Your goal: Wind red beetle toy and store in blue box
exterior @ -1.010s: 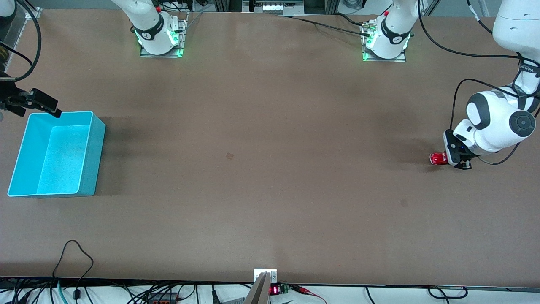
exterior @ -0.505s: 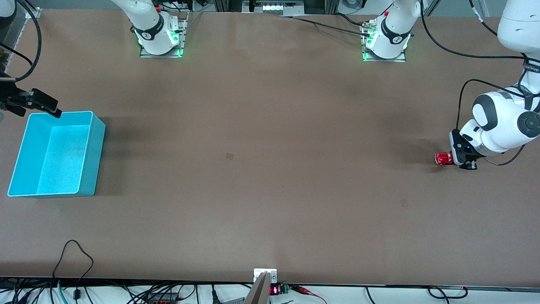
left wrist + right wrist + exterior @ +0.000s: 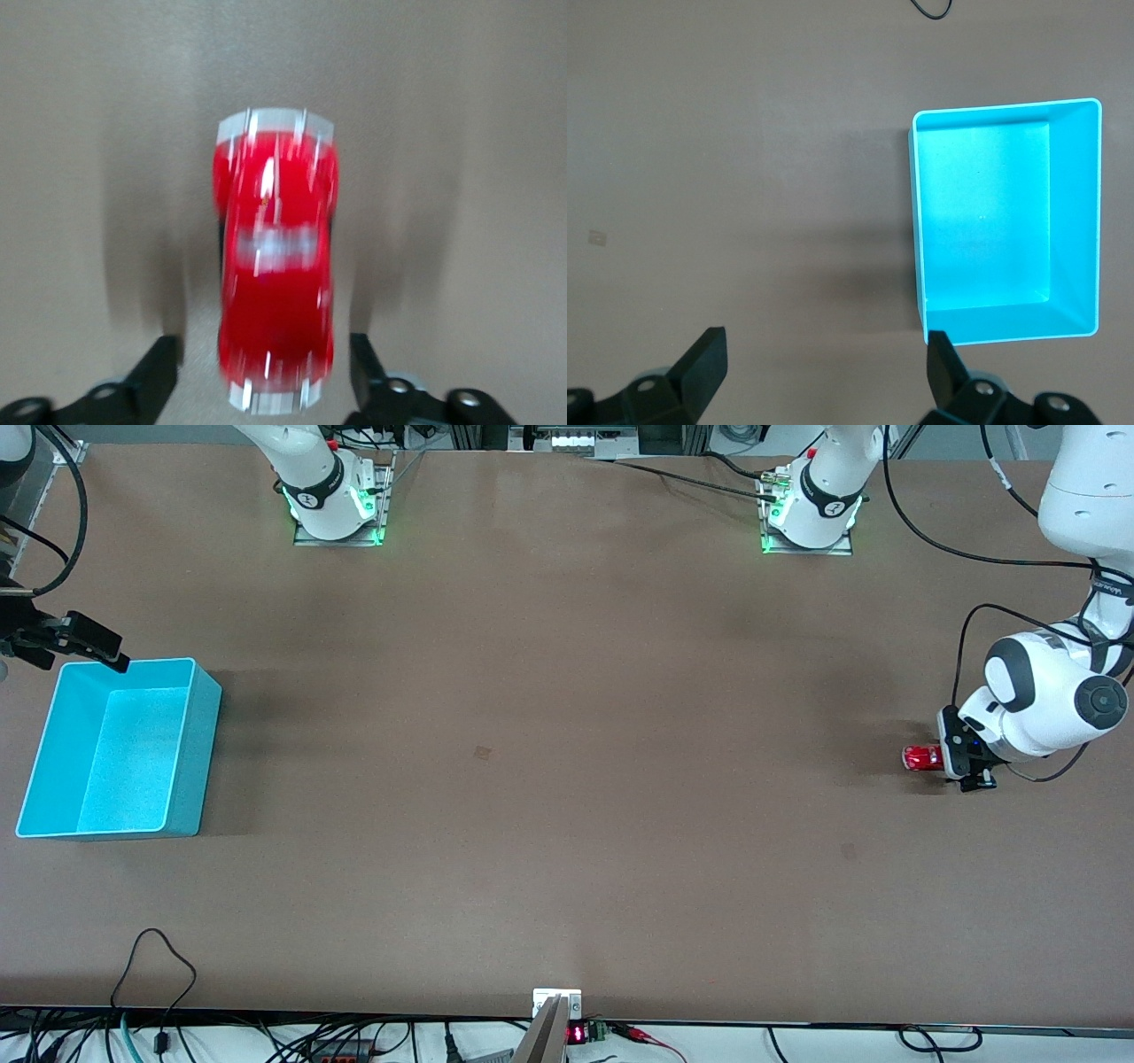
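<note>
My left gripper [image 3: 266, 376] is low over the tabletop [image 3: 567, 779] at the left arm's end, with its fingers [image 3: 155, 376] apart on either side of the red beetle toy [image 3: 275, 274]. There is a clear gap between each finger and the toy's body, so nothing is clamped. The toy sits on its wheels on the tabletop, and in the front view the red beetle toy [image 3: 921, 758] pokes out just beside my left gripper [image 3: 966, 766], toward the middle of the tabletop. My right gripper [image 3: 84, 646] waits over the edge of the blue box [image 3: 199, 717] at the right arm's end, its fingers [image 3: 700, 363] spread wide and holding nothing. The box stands upright, well apart from the toy.
</note>
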Available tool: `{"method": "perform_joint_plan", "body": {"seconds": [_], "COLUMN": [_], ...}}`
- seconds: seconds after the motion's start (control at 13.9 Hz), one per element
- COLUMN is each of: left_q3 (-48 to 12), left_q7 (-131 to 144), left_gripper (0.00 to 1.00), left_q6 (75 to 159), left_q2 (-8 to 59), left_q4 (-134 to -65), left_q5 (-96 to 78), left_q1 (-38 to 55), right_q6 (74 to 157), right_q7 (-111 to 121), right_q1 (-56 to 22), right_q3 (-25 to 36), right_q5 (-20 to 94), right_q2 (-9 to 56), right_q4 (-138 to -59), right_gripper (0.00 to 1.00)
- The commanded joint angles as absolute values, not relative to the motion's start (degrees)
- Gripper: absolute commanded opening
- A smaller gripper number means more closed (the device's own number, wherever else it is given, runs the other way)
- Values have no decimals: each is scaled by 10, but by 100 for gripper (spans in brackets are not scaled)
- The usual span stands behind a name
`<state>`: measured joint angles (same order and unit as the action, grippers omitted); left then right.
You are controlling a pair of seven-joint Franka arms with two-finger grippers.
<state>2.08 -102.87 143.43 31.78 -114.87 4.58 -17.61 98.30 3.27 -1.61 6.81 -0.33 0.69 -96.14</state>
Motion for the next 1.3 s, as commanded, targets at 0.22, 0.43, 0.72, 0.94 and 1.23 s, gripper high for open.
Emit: {"method": "perform_joint_plan", "body": {"seconds": [0.22,0.43,0.72,0.94,1.23], "left_q3": [14,11,6,6,12], "left_q7": [-981,-946,-881,-855,-814], "left_gripper": [100,100,100,100,100], "left_q6": [1336,1307,1239,1212,1152], "left_q2": [289,258,205,178,122], "left_q4": [-1114,-1115,-1114,-1114,-1114], "left_q5": [55,55,55,54,54], "left_q1": [-176,-171,-170,-173,-177], "right_q6": [982,982,982,983,983], "right_q7": [36,36,36,36,36], "right_q1": [-14,-13,-13,-13,-13], "right_q3": [67,67,67,67,67], "right_q5": [-10,-10,-10,-9,-10], "right_q2": [10,10,10,10,10], "right_q4": [-954,-954,-953,-954,-953], "right_gripper": [100,100,100,100,100]}}
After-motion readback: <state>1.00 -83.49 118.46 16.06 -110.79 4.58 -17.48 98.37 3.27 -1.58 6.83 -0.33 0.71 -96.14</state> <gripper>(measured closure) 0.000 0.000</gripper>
